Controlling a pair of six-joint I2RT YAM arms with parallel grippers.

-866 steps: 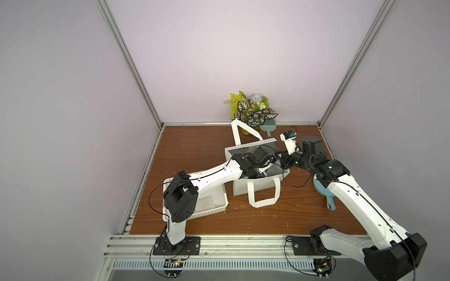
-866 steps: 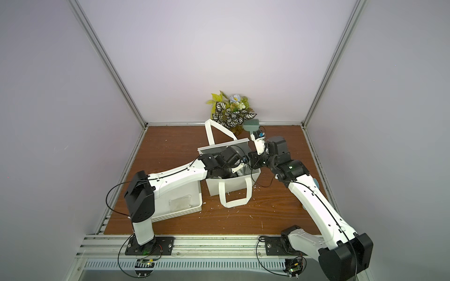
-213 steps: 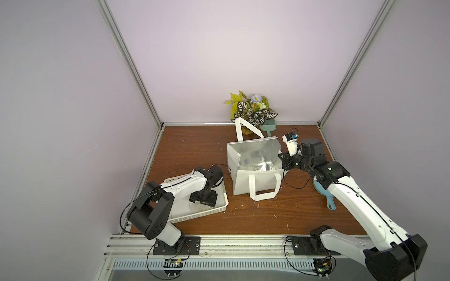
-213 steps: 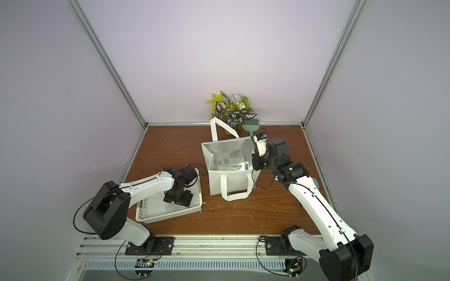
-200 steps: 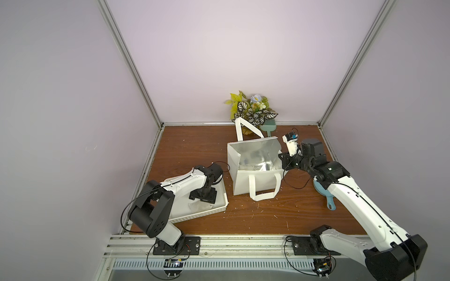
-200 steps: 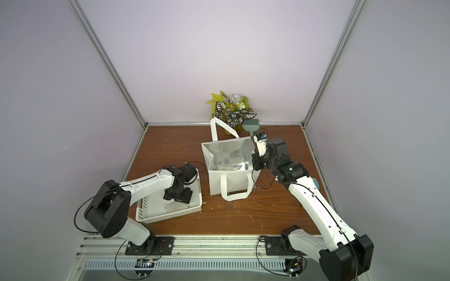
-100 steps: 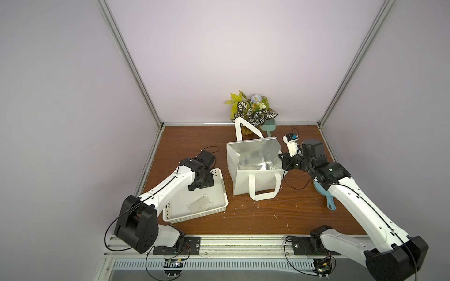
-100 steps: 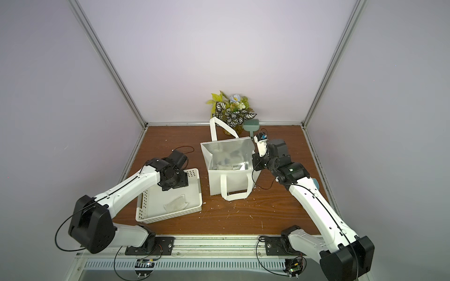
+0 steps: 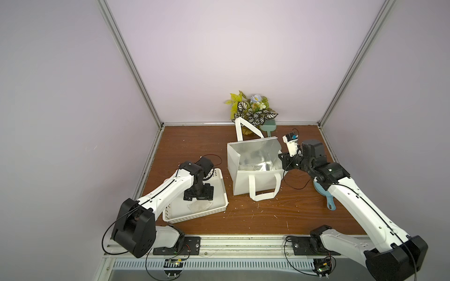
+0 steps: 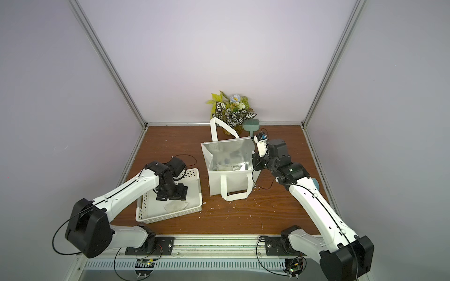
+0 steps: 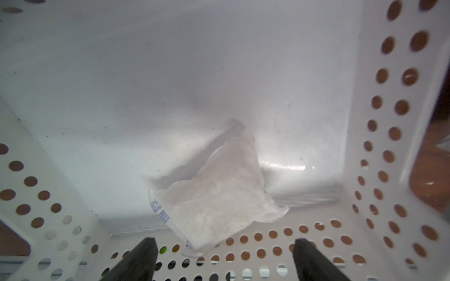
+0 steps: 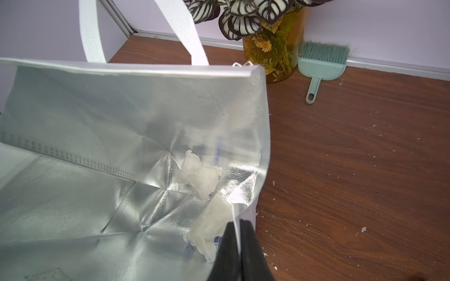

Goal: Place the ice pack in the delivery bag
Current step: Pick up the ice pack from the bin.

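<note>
A white ice pack [image 11: 214, 194] lies on the floor of the white perforated basket [image 9: 194, 215], near its front wall. My left gripper [image 11: 225, 243] hangs just above it, open, with nothing between the black fingers; both top views show it [image 9: 198, 193] [image 10: 171, 192] inside the basket. The delivery bag [image 9: 243, 185] stands open in the middle, foil lining showing. My right gripper [image 12: 237, 223] is shut on the bag's side rim, holding it [image 9: 283, 161]. Two more ice packs [image 12: 198, 177] [image 12: 214, 226] rest on the bag's bottom.
A vase of leaves and flowers [image 9: 253, 112] stands at the back wall with a teal hand brush [image 12: 321, 63] beside it. A blue dustpan [image 9: 323, 194] lies under my right arm. Crumbs dot the wooden floor.
My left arm has come out of the bag to the basket, then shifted about over it and now sits above the ice pack with wider jaws. The right gripper keeps its hold.
</note>
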